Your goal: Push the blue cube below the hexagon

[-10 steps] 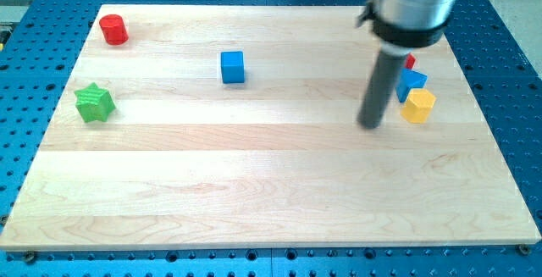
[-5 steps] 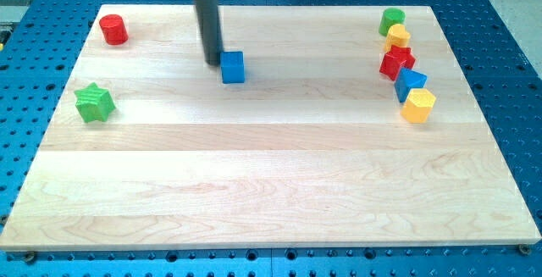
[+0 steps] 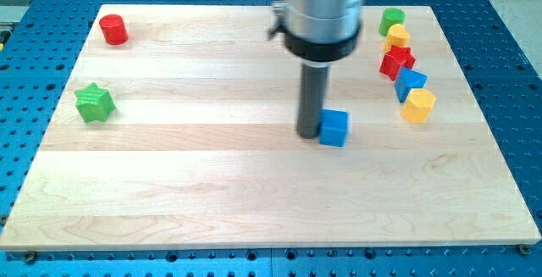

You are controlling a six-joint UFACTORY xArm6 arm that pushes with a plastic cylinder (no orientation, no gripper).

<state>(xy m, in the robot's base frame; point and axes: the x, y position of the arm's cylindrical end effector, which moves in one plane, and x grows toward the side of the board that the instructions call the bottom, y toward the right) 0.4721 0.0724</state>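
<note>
The blue cube (image 3: 334,128) lies right of the board's middle. My tip (image 3: 308,133) stands on the board touching the cube's left side. The yellow hexagon (image 3: 417,105) sits at the view's right, up and to the right of the cube, at the bottom of a column of blocks. The cube is about a hundred pixels left of the hexagon and slightly lower.
Above the hexagon run a blue block (image 3: 411,83), a red block (image 3: 396,62), a yellow block (image 3: 397,36) and a green cylinder (image 3: 391,19). A red cylinder (image 3: 113,30) sits at top left, a green star (image 3: 94,102) at left. The wooden board (image 3: 254,201) is edged by blue perforated table.
My tip swept from the right side to the cube at upper left, then pushed the cube down and to the right, toward the hexagon. The other blocks have not moved.
</note>
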